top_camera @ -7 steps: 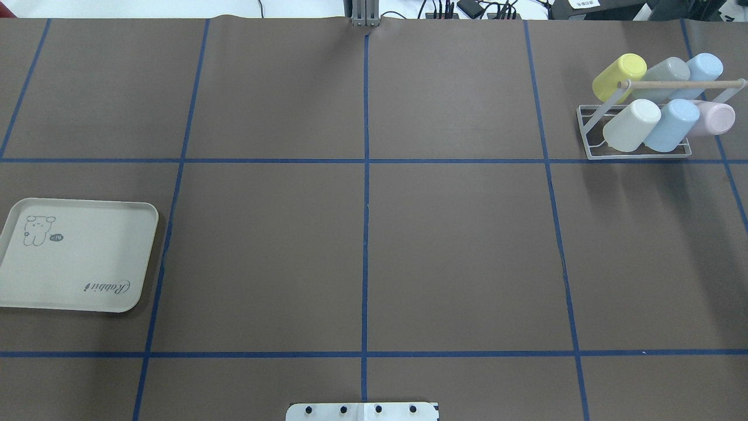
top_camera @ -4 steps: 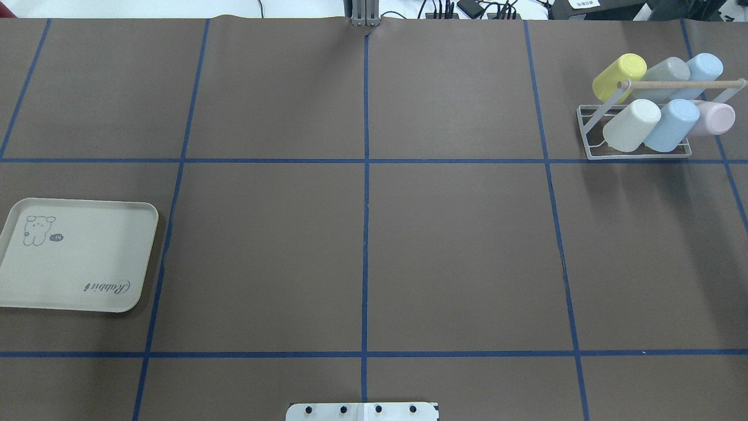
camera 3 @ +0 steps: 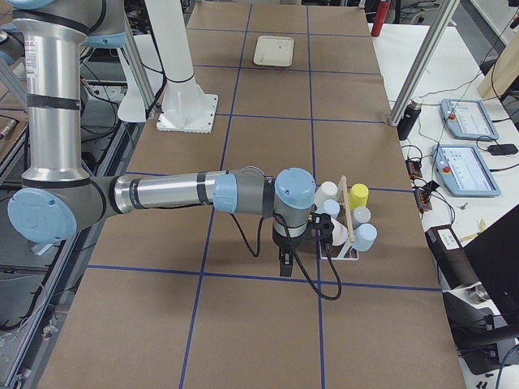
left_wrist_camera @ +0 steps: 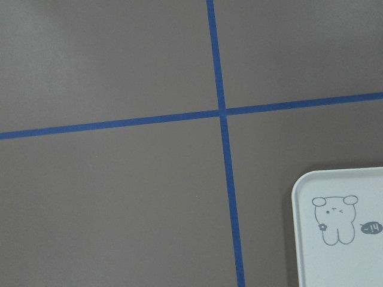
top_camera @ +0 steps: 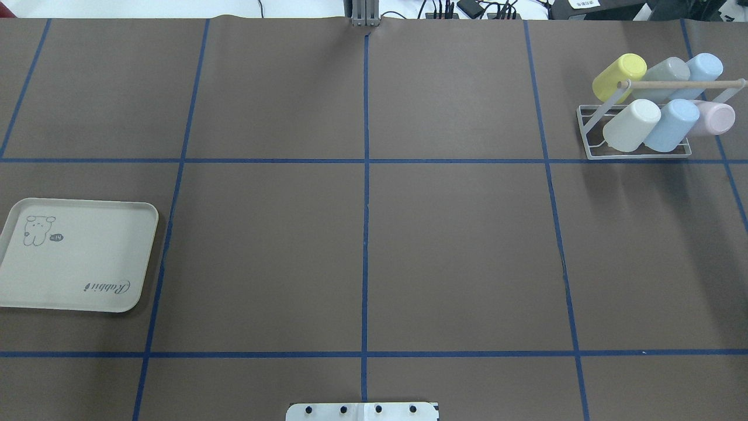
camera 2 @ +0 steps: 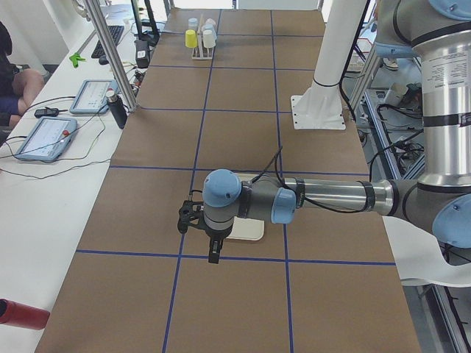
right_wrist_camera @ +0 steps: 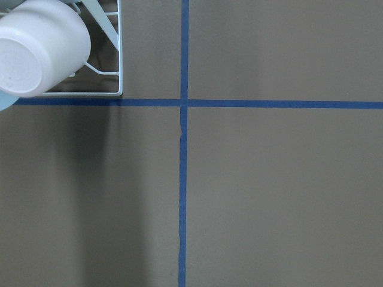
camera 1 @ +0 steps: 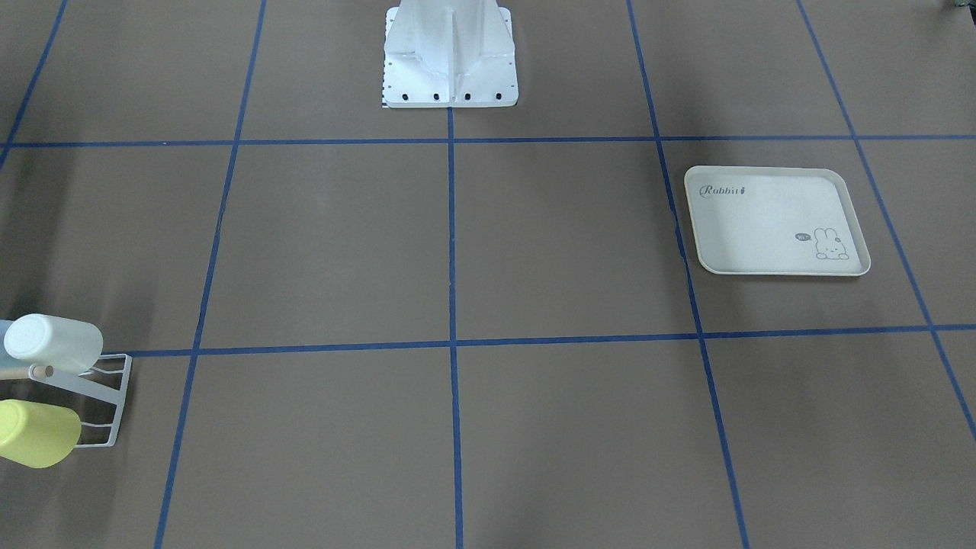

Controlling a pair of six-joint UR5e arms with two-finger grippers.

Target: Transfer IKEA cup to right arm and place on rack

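Reaching out level over the brown table [top_camera: 456, 245], both arms show only in the two side views; the overhead view gives just what lies on the table. At the left lies the cream tray [top_camera: 76, 263]. The left arm [camera 2: 331, 195] hangs above it and hides much of it from the left side, while the left wrist view catches only its printed corner. At the far right stands the rack [top_camera: 637, 155], with six cups tilted on its prongs beneath the wooden peg [top_camera: 684, 84]. The front view cuts the rack off, leaving the white cup [camera 1: 53, 343] and the yellow cup [camera 1: 38, 433]. The right arm [camera 3: 170, 193] holds the right gripper [camera 3: 285, 253] just beside the rack. For it and the left gripper [camera 2: 184, 218], I cannot tell whether the fingers are apart or together.
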